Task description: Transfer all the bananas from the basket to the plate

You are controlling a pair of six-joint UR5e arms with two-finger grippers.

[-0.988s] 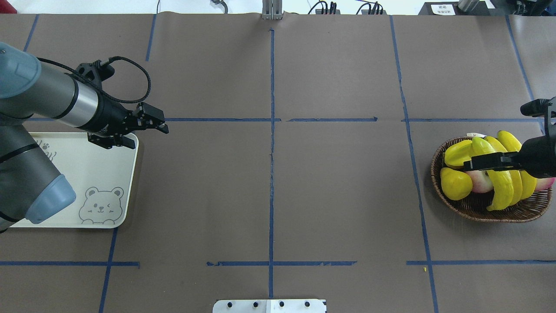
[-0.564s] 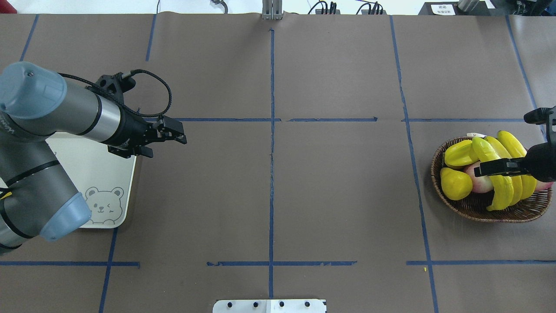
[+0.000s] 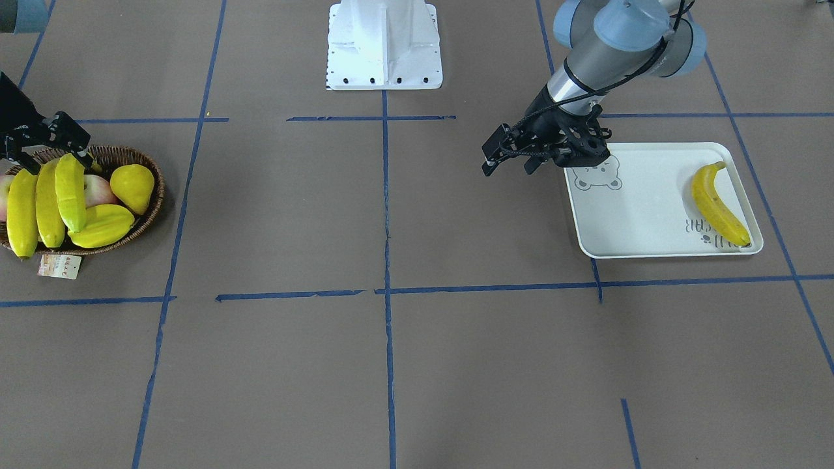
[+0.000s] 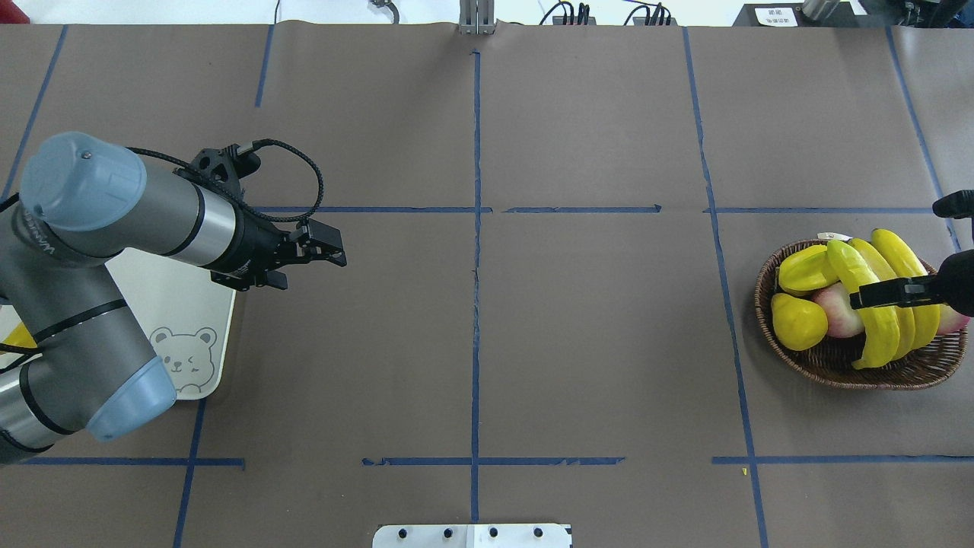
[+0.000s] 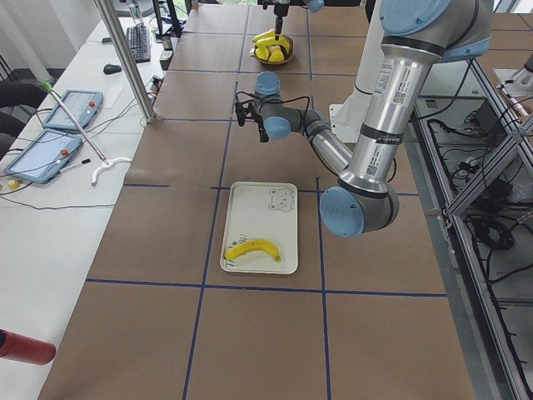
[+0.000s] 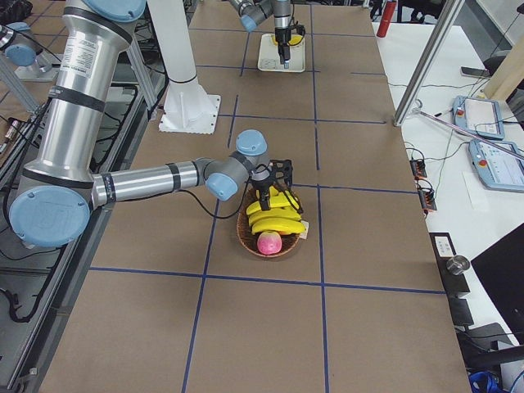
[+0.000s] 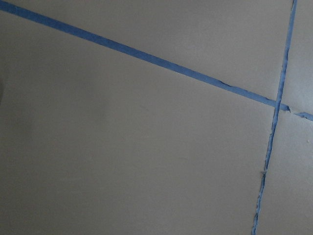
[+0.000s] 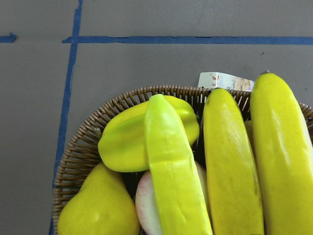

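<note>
Three bananas (image 4: 880,335) lie parallel across the basket (image 4: 829,373), running near-to-far from robot; left pincer (image 3: 507,168), right pincer (image 3: 47,148) gape.

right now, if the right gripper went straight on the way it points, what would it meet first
Most likely the greenish banana lying on top in the basket, directly under the right gripper; depth is unclear.

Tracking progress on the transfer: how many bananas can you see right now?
4 bananas. Three lie side by side in the basket, resting over other fruit; one lies on the plate. More could be hidden beneath the pile.
</note>
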